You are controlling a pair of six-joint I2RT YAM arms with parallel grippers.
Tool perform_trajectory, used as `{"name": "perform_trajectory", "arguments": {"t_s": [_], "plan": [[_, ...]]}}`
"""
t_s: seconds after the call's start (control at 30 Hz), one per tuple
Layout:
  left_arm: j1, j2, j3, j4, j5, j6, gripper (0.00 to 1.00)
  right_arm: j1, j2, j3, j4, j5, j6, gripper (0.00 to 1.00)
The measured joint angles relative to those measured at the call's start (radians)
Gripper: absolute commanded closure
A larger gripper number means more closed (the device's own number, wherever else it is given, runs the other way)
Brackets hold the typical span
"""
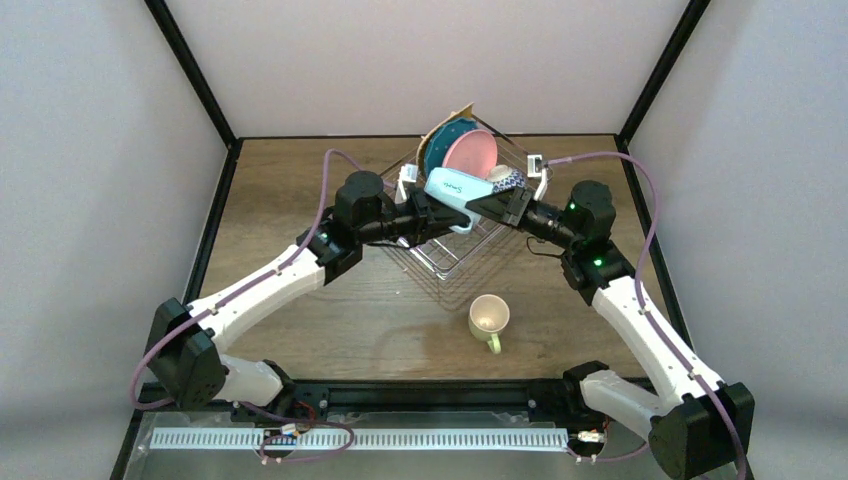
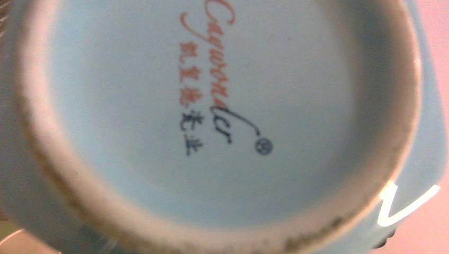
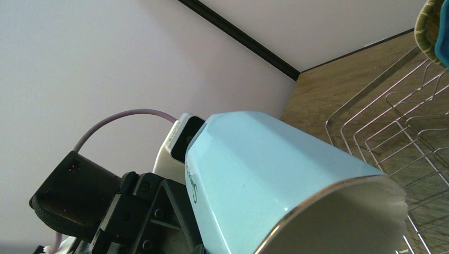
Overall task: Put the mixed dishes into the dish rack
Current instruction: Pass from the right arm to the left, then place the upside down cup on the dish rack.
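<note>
Left of centre in the overhead view, the left gripper (image 1: 428,207) meets the base end of the light-blue mug (image 1: 450,188). The mug lies on its side in the air above the dish rack (image 1: 455,255). Its stamped underside fills the left wrist view, and the gripper appears clamped on it, though the fingers themselves are hidden. Behind the mug, the teal dotted plate (image 1: 435,152), tan woven-look plate (image 1: 460,113) and pink round plate (image 1: 470,152) stand on edge at the rack's far end. The blue-and-white patterned bowl (image 1: 507,178) sits just to their right. Nearer the arms, the pale yellow-green mug (image 1: 489,316) stands upright on the table (image 1: 300,180), outside the rack. At right, the right gripper (image 1: 503,205) sits at the blue mug's mouth end; whether its jaws grip or stand apart cannot be told. Step in hand, as judged: passing the blue mug from one gripper to the other. The next move calls for lowering it into a free part of the rack, clear of the bowl.
</note>
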Motion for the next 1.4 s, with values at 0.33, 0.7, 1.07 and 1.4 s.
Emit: {"name": "perform_trajectory", "arguments": {"t_s": [0.33, 0.7, 1.07, 1.4], "plan": [[0.044, -0.016, 0.003, -0.06, -0.056, 0.058, 0.97, 0.002, 0.001, 0.007, -0.052, 0.032, -0.034, 0.53], [0.093, -0.015, 0.046, -0.182, -0.175, 0.122, 0.97, 0.01, 0.01, 0.051, -0.092, 0.019, -0.076, 0.52], [0.094, 0.036, 0.167, -0.347, -0.294, 0.238, 0.97, 0.01, 0.046, 0.111, -0.218, 0.084, -0.159, 0.51], [0.096, 0.142, 0.261, -0.515, -0.452, 0.326, 0.97, 0.006, 0.073, 0.161, -0.317, 0.161, -0.227, 0.51]]}}
